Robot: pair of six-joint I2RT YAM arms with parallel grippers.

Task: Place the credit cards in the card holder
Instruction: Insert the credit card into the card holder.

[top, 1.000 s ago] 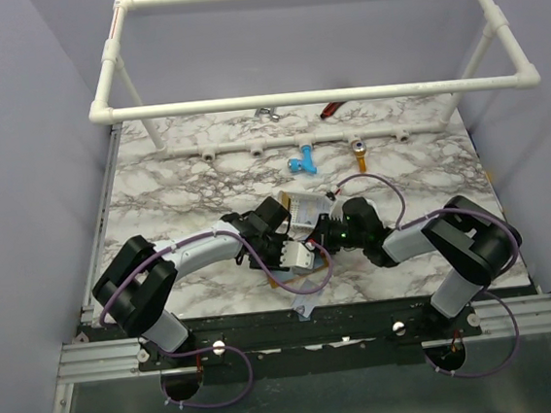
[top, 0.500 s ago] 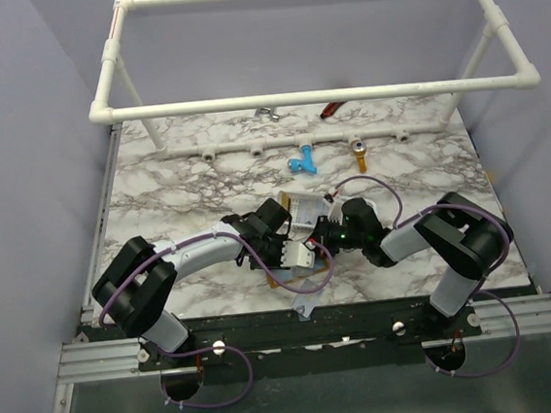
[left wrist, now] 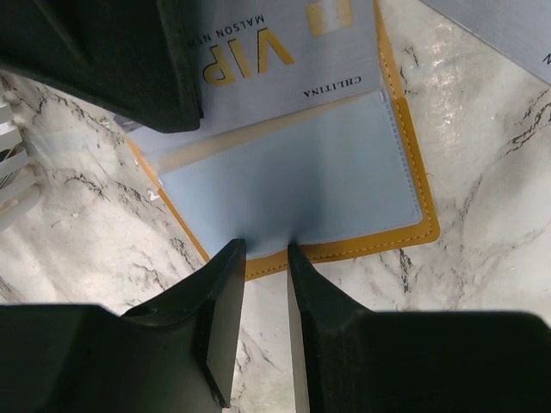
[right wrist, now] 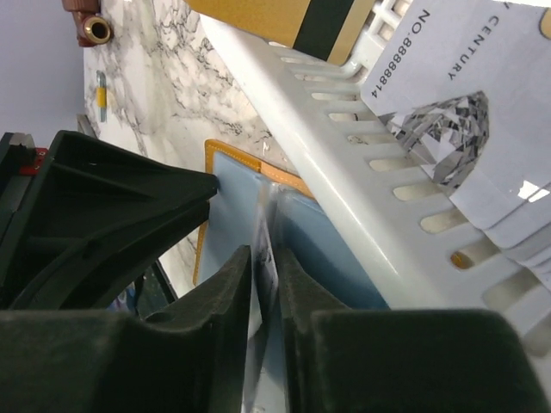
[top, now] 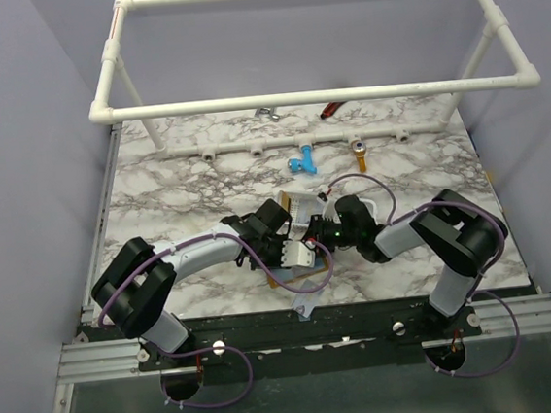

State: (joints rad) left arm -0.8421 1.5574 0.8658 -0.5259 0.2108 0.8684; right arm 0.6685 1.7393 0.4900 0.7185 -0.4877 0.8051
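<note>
Card holder [left wrist: 344,251]: orange, open flat on marble table [top: 175,177], between both grippers, just beside basket [right wrist: 344,129].
Sleeve [left wrist: 293,181]: clear, inside holder; silvery VIP card [left wrist: 258,60] partly tucked at its far end.
Left gripper [left wrist: 265,249]: jaws partly open at sleeve's near edge.
Right gripper [right wrist: 263,254]: jaws slightly open around thin pale sheet [right wrist: 267,215], seen edge-on; card or sleeve leaf, unclear.
Basket: white, slotted; silvery-white cards [right wrist: 448,103] inside.
</note>
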